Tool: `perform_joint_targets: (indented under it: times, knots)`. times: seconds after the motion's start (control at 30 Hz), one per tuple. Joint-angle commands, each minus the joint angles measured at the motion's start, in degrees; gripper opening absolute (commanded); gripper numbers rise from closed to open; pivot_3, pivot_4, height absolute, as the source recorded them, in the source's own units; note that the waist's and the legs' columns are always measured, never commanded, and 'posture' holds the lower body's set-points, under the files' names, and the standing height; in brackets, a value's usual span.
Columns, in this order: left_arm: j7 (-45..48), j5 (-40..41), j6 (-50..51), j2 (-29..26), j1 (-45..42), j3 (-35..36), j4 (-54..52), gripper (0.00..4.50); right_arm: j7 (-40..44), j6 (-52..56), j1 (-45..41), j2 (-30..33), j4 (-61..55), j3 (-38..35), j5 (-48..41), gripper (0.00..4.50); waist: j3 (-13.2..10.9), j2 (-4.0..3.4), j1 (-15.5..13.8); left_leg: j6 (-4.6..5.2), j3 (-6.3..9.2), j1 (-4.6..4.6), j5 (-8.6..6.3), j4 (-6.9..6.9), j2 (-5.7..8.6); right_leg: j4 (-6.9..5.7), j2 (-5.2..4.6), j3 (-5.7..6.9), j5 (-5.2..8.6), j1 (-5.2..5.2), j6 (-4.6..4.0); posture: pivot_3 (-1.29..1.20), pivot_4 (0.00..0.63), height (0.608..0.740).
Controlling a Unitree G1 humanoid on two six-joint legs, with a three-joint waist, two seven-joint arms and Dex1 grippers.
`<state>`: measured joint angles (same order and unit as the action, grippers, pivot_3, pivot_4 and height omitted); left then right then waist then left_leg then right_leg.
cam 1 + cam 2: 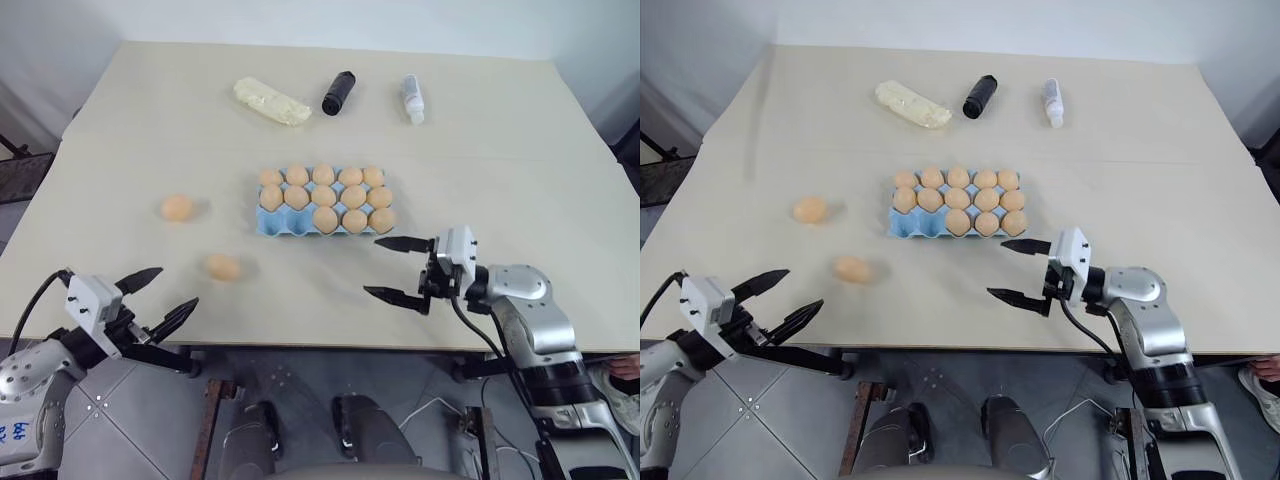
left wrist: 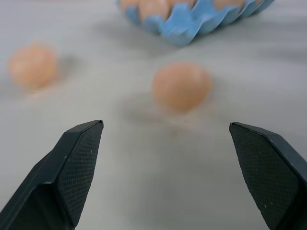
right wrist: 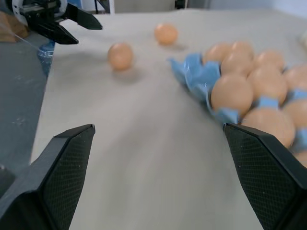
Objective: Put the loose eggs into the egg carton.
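The light-blue egg carton (image 1: pixel 272 225) lies mid-table with eggs in most cups; its two near-left cups are bare. Two loose eggs rest on the table to its left: one (image 1: pixel 177 207) farther out, one (image 1: pixel 223 267) nearer the front edge. My left gripper (image 1: pixel 176 289) hangs open at the table's front-left edge, pointing toward the nearer egg (image 2: pixel 182 86), with nothing between its fingers. My right gripper (image 1: pixel 372 266) stands open and empty just in front of the carton's near-right corner, pointing left; the right wrist view shows both loose eggs (image 3: pixel 120 55) beyond the carton (image 3: pixel 196 72).
At the back of the table lie a pale yellow lumpy oblong (image 1: pixel 271 101), a black bottle (image 1: pixel 339 92) and a small white bottle (image 1: pixel 413 99). The table's front edge (image 1: pixel 300 345) runs just on my side of both grippers.
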<state>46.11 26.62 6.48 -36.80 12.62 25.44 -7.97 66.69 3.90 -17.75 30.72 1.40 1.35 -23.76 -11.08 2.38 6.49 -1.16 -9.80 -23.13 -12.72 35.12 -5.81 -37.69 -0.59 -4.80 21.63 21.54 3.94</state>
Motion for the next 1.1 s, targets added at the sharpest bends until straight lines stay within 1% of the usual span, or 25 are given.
perform_joint_targets:
  times: [0.03, 0.17, 0.33, 0.47, 0.7, 0.73, 0.77, 0.9, 0.93, 1.1]
  knots:
    - [-1.0, 0.5, -0.2, 0.8, -0.1, 0.8, -1.7, 4.5, -1.2, -1.5, 1.1, 0.4, -2.9, -2.4, -0.9, 4.49, 0.0, 0.0, -0.1, 0.0, 0.01, 0.0, 0.0, 0.0, 0.01, 0.0, -0.01, 0.01, 0.0, -0.01, 0.0, 0.0, 0.15, 0.74]
    - [-2.1, -0.5, -0.4, 2.3, -2.5, -2.8, -2.6, 4.5, -2.5, -2.4, 3.1, 0.8, -3.8, -3.0, -0.3, 4.49, 0.0, 0.01, -0.3, 0.01, 0.01, -0.01, -0.02, 0.0, 0.03, 0.05, -0.05, 0.01, 0.0, -0.03, -0.01, 0.0, 0.15, 0.74]
    - [-4.1, -3.9, -1.6, 4.5, -9.3, -8.6, -0.3, 4.5, -4.1, -2.5, 4.4, 0.8, -5.4, -3.0, 0.3, 4.49, 0.0, 0.01, -0.8, 0.05, 0.02, -0.04, 0.09, 0.01, 0.05, 0.09, -0.02, 0.03, 0.0, -0.04, 0.0, 0.0, 0.15, 0.74]
    - [-4.0, -6.3, -2.6, 5.8, -14.2, -12.4, 3.8, 4.5, -5.2, -1.4, 4.5, 0.7, -7.0, -2.6, 0.3, 4.49, 0.0, 0.01, -0.8, 0.07, -0.02, -0.02, 0.22, 0.04, 0.04, 0.07, 0.02, -0.02, -0.01, -0.04, 0.02, 0.0, 0.15, 0.74]
    - [-4.1, -9.2, -4.2, 7.7, -20.8, -16.4, 11.7, 4.5, -7.0, 0.8, 4.7, 0.8, -10.4, -2.1, 0.0, 4.49, 0.0, 0.01, -1.1, 0.02, -0.02, -0.03, 0.28, 0.05, 0.01, 0.05, 0.08, -0.02, -0.01, 0.0, 0.04, 0.0, 0.15, 0.74]
    - [-3.9, -9.2, -4.4, 7.8, -21.2, -16.5, 12.1, 4.09, -7.2, 1.0, 4.6, 0.8, -10.7, -2.2, 0.0, 4.5, 0.0, 0.01, -1.2, 0.01, -0.03, -0.03, 0.28, 0.07, 0.01, 0.04, 0.07, -0.03, -0.01, 0.0, 0.04, 0.0, 0.15, 0.74]
    - [-4.1, -9.6, -4.5, 7.8, -21.5, -16.6, 12.6, 3.88, -7.6, 1.2, 4.6, 0.8, -10.9, -2.3, 0.2, 4.5, 0.0, 0.01, -1.2, 0.01, -0.03, -0.03, 0.28, 0.07, 0.01, 0.04, 0.07, -0.03, -0.01, 0.0, 0.04, 0.0, 0.15, 0.74]
    - [-3.4, -9.4, -4.8, 7.9, -22.9, -17.3, 13.2, 2.6, -8.7, 1.4, 4.7, 0.5, -11.3, -2.3, 0.4, 4.5, 0.0, 0.01, -1.5, 0.0, -0.03, -0.03, 0.29, 0.08, 0.0, 0.01, 0.07, -0.02, -0.01, 0.0, 0.04, 0.0, 0.15, 0.74]
    - [-3.4, -9.4, -4.8, 8.1, -23.4, -17.5, 13.2, 2.48, -8.9, 1.4, 4.7, 0.5, -11.4, -2.2, 0.4, 4.5, 0.0, 0.01, -1.6, -0.01, -0.03, -0.03, 0.3, 0.08, 0.0, 0.01, 0.07, -0.01, -0.01, 0.0, 0.04, 0.0, 0.15, 0.74]
    - [-2.7, -8.5, -4.1, 11.7, -30.0, -20.3, 14.0, 2.45, -9.8, 1.6, 4.6, 0.3, -11.4, -2.0, 0.6, 4.5, 0.0, 0.01, -2.3, 0.03, -0.02, -0.04, 0.33, 0.17, 0.06, -0.05, 0.04, 0.02, -0.03, -0.02, 0.08, 0.0, 0.15, 0.74]
